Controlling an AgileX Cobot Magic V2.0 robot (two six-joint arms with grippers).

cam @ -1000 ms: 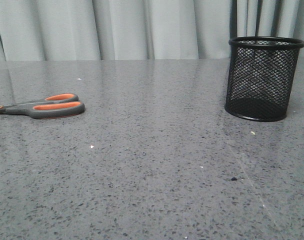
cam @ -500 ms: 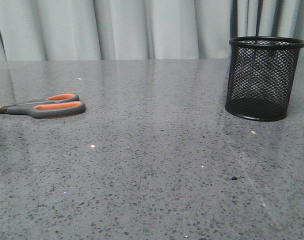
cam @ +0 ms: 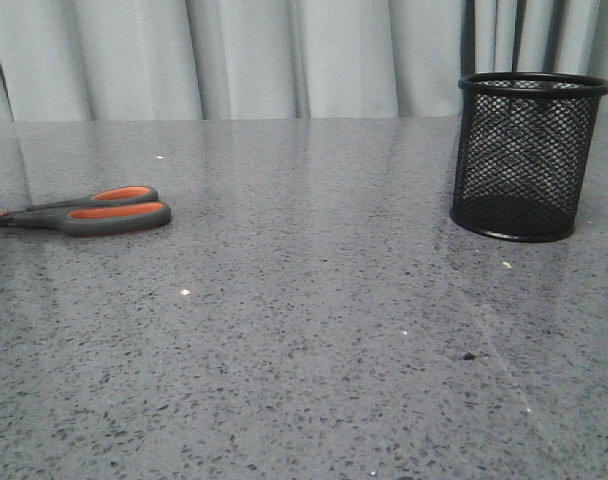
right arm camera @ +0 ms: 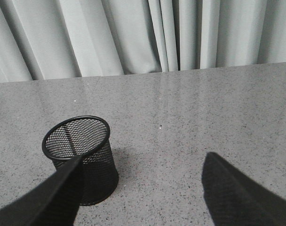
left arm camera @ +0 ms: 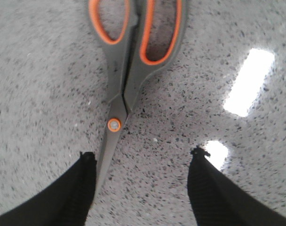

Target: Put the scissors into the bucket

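Note:
The scissors lie flat on the grey table at the far left, handles pointing right, blades running off the left edge of the front view. In the left wrist view the scissors lie closed, their blade tip beside one finger of my open left gripper, which hovers over the blade end. The bucket stands upright and empty at the back right. In the right wrist view the bucket stands just beyond one finger of my open, empty right gripper. Neither gripper shows in the front view.
The speckled grey table fills the front view, with grey curtains behind its far edge. Bright lamp reflections lie on the table near the left gripper.

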